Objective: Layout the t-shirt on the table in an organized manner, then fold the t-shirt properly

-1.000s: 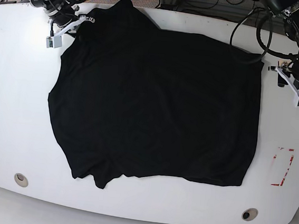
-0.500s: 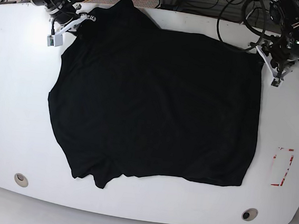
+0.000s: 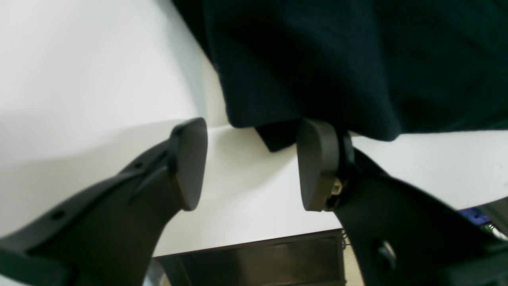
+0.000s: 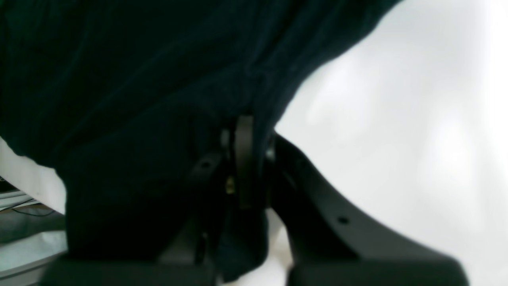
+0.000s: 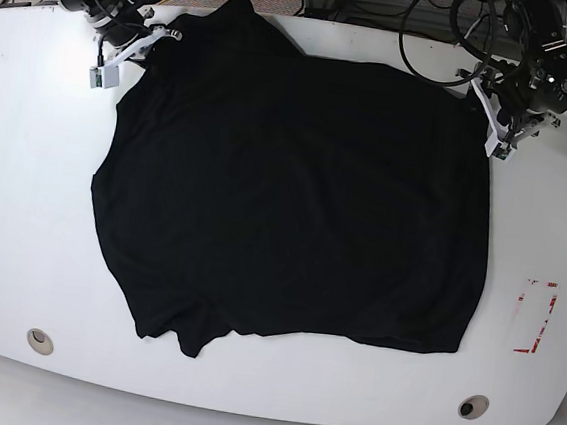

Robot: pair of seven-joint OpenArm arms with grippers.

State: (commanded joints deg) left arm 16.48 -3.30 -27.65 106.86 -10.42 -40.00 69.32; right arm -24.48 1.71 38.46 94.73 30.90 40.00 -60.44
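**Operator:** State the condition at the left of the base view

**Technician:** The right gripper (image 5: 128, 52) is clamped on the far corner of the plain black soft-fabric t-shirt (image 5: 294, 204). The right wrist view confirms it: cloth is pinched between the closed fingers (image 4: 243, 159). The shirt lies spread over the middle of the large glossy white table (image 5: 24, 198), one corner reaching the far edge.

**Operator:** And at the right?

**Technician:** The left gripper (image 5: 496, 117) sits at the shirt's other far corner with its jaws moderately wide and holding nothing. In the left wrist view the hem corner (image 3: 278, 135) hangs between the two pads (image 3: 317, 171), not yet pinched.

**Operator:** Procedure for this step?

**Technician:** Judged as a corner grasp. Advance until the hem is fully between the pads, then close on a single doubled edge, not a bunch. Keep the right grasp steady so the cloth stays taut between both corners.

**Operator:** Difference from the earlier frames?

**Technician:** The left gripper has travelled from bare table beyond the shirt's edge to the corner. The right gripper and the shirt are unchanged
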